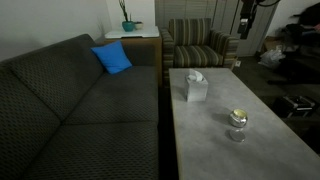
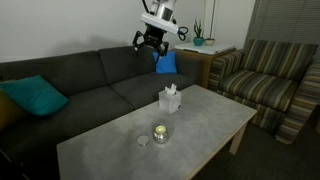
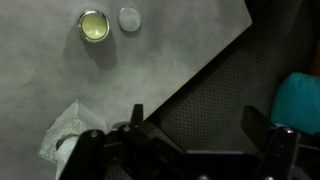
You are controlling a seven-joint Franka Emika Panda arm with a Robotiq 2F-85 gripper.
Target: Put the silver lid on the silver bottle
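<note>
The silver bottle (image 2: 160,132) stands open on the grey table, its pale yellowish mouth (image 3: 93,25) facing up. The silver lid (image 2: 143,141) lies flat on the table right beside it, a small gap apart; it also shows in the wrist view (image 3: 129,18). In an exterior view the bottle (image 1: 238,119) is near the table's middle. My gripper (image 2: 150,42) hangs high in the air over the table, well away from both. In the wrist view the gripper (image 3: 196,120) is open, with only sofa fabric between its two dark fingers (image 3: 255,118).
A white tissue box (image 2: 171,100) stands on the table (image 2: 215,115) near the sofa side. The dark sofa (image 2: 90,85) holds blue cushions (image 2: 32,97). A striped armchair (image 2: 265,75) and a side table with a plant (image 2: 198,40) stand beyond.
</note>
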